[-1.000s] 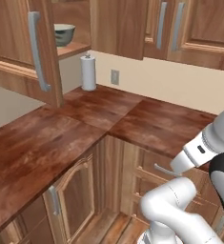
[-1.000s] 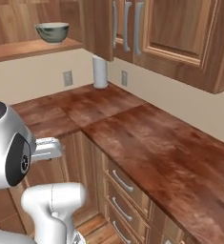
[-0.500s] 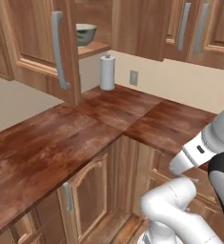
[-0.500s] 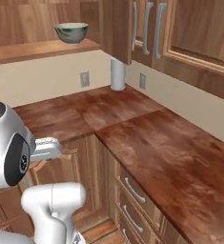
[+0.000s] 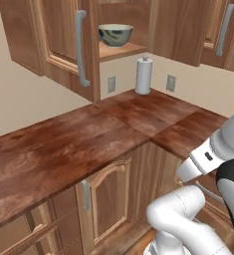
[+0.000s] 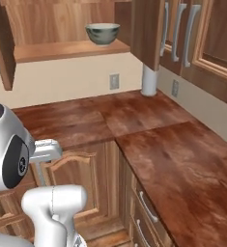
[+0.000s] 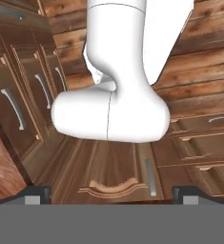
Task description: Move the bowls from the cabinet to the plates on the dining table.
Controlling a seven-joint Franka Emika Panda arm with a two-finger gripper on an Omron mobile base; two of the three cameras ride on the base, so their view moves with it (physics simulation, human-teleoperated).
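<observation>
Since the earlier frames the whole scene has been shifted across both base views, so the camera has been carried along with the base; the things on the counter have not been displaced among themselves. The wall-hung brown wooden cabinet (image 5: 63,45) with its raised-panel door and long grey bar handle (image 5: 79,47) is seen standing open. On its wooden shelf (image 6: 66,49) a round deep grey-green bowl with dark markings and a cream inside (image 5: 115,35) is set upright, near the shelf's right end in the right base view. Below it, a white paper-towel roll (image 5: 144,75) is stood upright on the glossy reddish-brown L-shaped wooden counter (image 5: 78,144), close to the cream wall and between two grey wall outlets (image 5: 111,84).

In the hand view the two-finger gripper (image 7: 111,195) is pointed at panelled wooden base cupboards, and its dark fingertips (image 7: 35,194) are spread wide apart at the two lower corners, with nothing held between them. The gripper is well apart from the bowl.
</observation>
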